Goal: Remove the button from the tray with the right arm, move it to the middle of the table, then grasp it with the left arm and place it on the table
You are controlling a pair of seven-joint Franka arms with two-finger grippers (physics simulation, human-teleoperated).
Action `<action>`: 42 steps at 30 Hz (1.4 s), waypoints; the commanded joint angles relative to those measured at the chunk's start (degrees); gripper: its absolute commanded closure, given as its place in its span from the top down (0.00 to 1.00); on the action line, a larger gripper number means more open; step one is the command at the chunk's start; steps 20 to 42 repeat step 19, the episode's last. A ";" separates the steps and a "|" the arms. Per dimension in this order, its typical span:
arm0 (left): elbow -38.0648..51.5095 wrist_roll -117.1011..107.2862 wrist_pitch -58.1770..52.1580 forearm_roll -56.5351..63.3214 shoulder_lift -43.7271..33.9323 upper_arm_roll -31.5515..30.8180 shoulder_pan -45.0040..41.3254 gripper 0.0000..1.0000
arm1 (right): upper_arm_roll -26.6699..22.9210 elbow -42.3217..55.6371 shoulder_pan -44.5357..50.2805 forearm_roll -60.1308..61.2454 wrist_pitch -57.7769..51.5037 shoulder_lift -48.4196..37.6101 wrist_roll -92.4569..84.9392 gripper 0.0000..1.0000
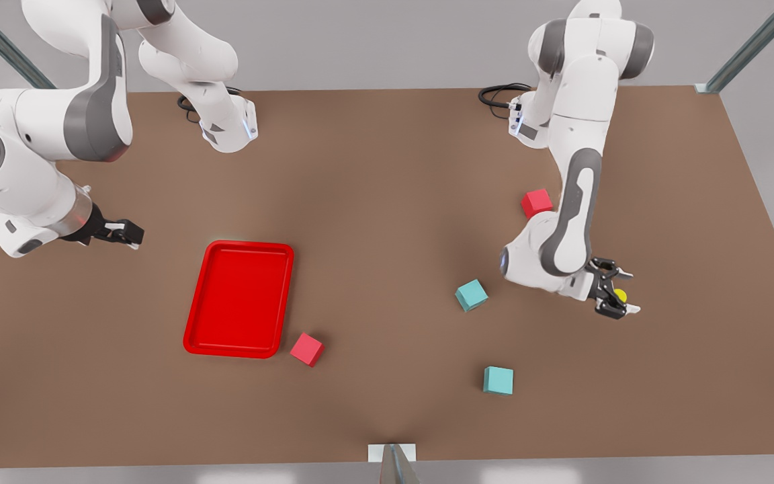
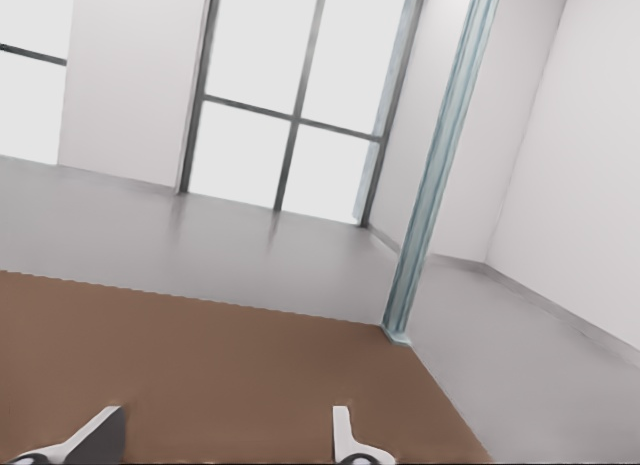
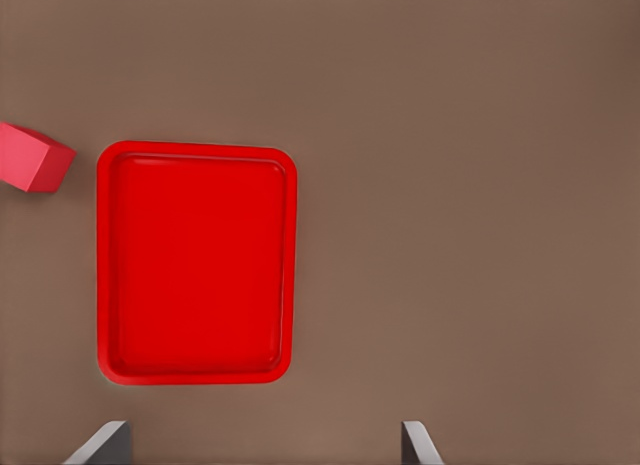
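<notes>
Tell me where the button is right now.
In the front view the button sits between the fingers of the left hand on the right side, right of a teal cube, away from the tray.

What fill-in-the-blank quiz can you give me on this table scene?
1. The left gripper has the yellow-capped ___ between its open fingers.
2. The open right gripper hangs on the front view's ___ side.
3. The table carries ___ teal cubes.
4. The tray is coloured ___.
Missing: button; left; two; red.

button point(image 1: 621, 294) mostly hidden between left pincer point(image 1: 616, 293) fingers, grey body unseen
</notes>
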 commanded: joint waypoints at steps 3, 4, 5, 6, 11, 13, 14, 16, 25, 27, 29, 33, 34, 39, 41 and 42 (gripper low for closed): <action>17.33 142.06 -17.47 -76.46 -4.22 -0.02 0.39 1.00 | 0.01 0.01 -0.17 0.02 0.40 -0.10 -3.41 1.00; 24.11 146.02 -30.67 -77.26 -4.22 0.24 2.15 1.00 | -0.07 0.01 -0.17 0.02 0.40 -0.10 -3.41 1.00; 30.42 146.29 -38.83 -75.78 -4.22 0.16 3.64 1.00 | -0.07 0.01 -0.09 0.02 0.40 -0.01 -3.33 1.00; 33.70 149.00 -43.25 -70.95 -8.32 -0.10 4.87 1.00 | -0.08 0.10 -0.44 0.02 0.40 -0.10 -3.33 1.00; 27.11 162.46 -35.96 -57.31 -26.19 -8.10 11.56 1.00 | 0.01 0.10 0.00 0.63 0.48 -0.01 -3.15 1.00; 24.56 165.71 -34.38 -57.40 -26.54 -8.72 11.64 1.00 | -0.08 0.10 -0.44 3.27 0.57 -0.01 -3.24 1.00; 23.77 165.62 -33.59 -57.49 -26.45 -8.81 11.64 1.00 | -0.08 0.10 -0.44 3.36 0.57 -0.01 -3.24 1.00; 22.80 165.36 -32.53 -57.66 -26.37 -8.81 11.64 1.00 | -0.08 0.10 -0.26 3.09 0.57 -0.01 -3.33 1.00; 22.63 165.10 -32.27 -57.66 -26.37 -8.81 11.64 1.00 | -0.08 0.01 -0.35 3.27 0.57 -0.01 -3.33 1.00; 22.63 165.10 -32.27 -57.66 -26.37 -8.81 11.64 1.00 | -0.08 0.01 -0.35 3.27 0.57 -0.01 -3.33 1.00; 22.63 165.10 -32.27 -57.66 -26.37 -8.81 11.64 1.00 | -0.08 0.01 -0.35 3.27 0.57 -0.01 -3.33 1.00; 22.63 165.10 -32.27 -57.66 -26.37 -8.81 11.64 1.00 | -0.08 0.01 -0.35 3.27 0.57 -0.01 -3.33 1.00; 22.63 165.10 -32.27 -57.66 -26.37 -8.81 11.64 1.00 | -0.08 0.01 -0.35 3.27 0.57 -0.01 -3.33 1.00; 22.63 165.10 -32.27 -57.66 -26.37 -8.81 11.64 1.00 | -0.08 0.01 -0.35 3.27 0.57 -0.01 -3.33 1.00; 22.63 165.10 -32.27 -57.66 -26.37 -8.81 11.64 1.00 | -0.08 0.01 -0.35 3.27 0.57 -0.01 -3.33 1.00; 22.63 165.10 -32.27 -57.66 -26.37 -8.81 11.64 1.00 | -0.08 0.01 -0.35 3.27 0.57 -0.01 -3.33 1.00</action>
